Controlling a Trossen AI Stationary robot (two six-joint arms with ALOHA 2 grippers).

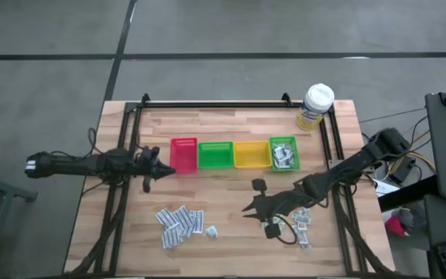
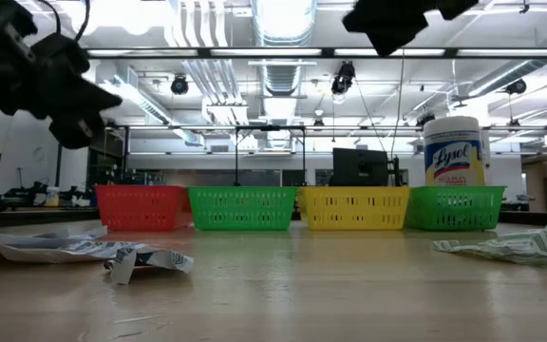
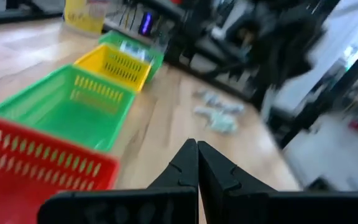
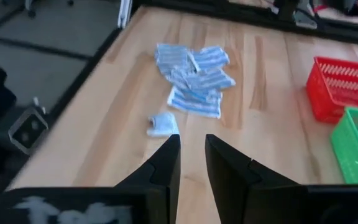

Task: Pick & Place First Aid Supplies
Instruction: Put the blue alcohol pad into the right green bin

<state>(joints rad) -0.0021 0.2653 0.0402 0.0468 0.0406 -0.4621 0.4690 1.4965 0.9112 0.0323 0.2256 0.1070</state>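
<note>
High view: the right tool (image 1: 248,211) is seen low over the bench (image 1: 231,240), jaws narrowly apart and empty, between two scatters of first aid supplies, the white-blue sachets (image 1: 180,224) on one side and a smaller cluster (image 1: 300,221) beside its arm. The left tool (image 1: 161,163) moves pressed together by the red bin (image 1: 183,155). A miss is judged possible, since no sachet lies between the jaws and flat packets slip. Four bins are counted: one red, two green, one yellow; one wipes tub (image 1: 315,106).
</note>
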